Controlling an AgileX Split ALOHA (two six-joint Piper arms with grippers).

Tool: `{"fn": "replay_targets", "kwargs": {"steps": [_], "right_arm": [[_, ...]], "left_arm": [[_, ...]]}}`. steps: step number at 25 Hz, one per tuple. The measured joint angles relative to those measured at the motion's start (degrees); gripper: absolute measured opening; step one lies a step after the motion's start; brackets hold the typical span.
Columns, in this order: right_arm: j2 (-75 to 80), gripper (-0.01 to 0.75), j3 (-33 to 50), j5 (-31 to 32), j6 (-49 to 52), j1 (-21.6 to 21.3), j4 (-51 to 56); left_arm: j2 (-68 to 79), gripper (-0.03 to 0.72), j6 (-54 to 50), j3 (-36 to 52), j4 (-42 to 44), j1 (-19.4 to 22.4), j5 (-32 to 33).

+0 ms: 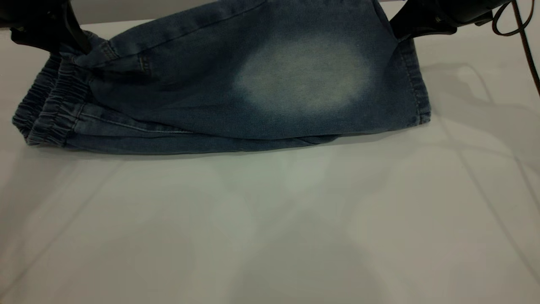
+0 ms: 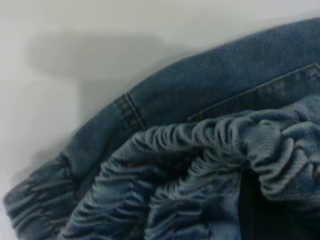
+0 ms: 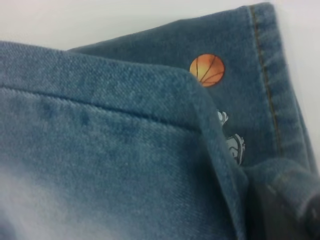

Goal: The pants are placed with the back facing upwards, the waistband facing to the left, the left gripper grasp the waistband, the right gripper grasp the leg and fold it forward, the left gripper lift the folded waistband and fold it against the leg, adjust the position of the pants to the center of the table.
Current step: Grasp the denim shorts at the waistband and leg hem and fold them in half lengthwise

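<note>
Currently the pants [image 1: 219, 93] lie at the far edge of the desk [image 1: 270, 228], folded lengthwise, with the gathered waistband [image 1: 50, 114] at the exterior view's left and the hems at its right. The leg [image 1: 303, 76] with the pale oval is on top, raised along its far edge and sloping down toward the near fold line, where the lower layer shows as a narrow strip beneath it. The left gripper [image 1: 78, 40] is at the waistband end, at the top left corner of the exterior view; its dark fingers meet the cloth just above the elastic, and the left wrist view shows bunched waistband [image 2: 210, 165] filling the frame close to the camera, so the fingers appear clamped on it. The right gripper [image 1: 400, 27] is at the hem end, top right, with its fingers closed on the upper corner of the leg near the stitched hem [image 1: 415, 80]. From the right wrist view the raised leg [image 3: 110, 150] partly covers the other leg, where an orange basketball print [image 3: 207, 69] shows.
</note>
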Motion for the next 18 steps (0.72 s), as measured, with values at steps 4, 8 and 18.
{"fn": "replay_targets", "kwargs": {"steps": [4, 8, 18], "right_arm": [[0.0, 0.156, 0.0, 0.2, 0.1, 0.0, 0.3], [0.0, 0.334, 0.0, 0.2, 0.1, 0.0, 0.3], [0.0, 0.491, 0.0, -1.1, 0.1, 0.0, 0.7]], "left_arm": [[0.0, 0.148, 0.2, 0.0, 2.2, 0.0, -0.1], [0.0, 0.195, 0.2, 0.0, 3.2, 0.0, 0.4], [-0.1, 0.476, 0.3, 0.0, 3.2, 0.0, 5.2]]}}
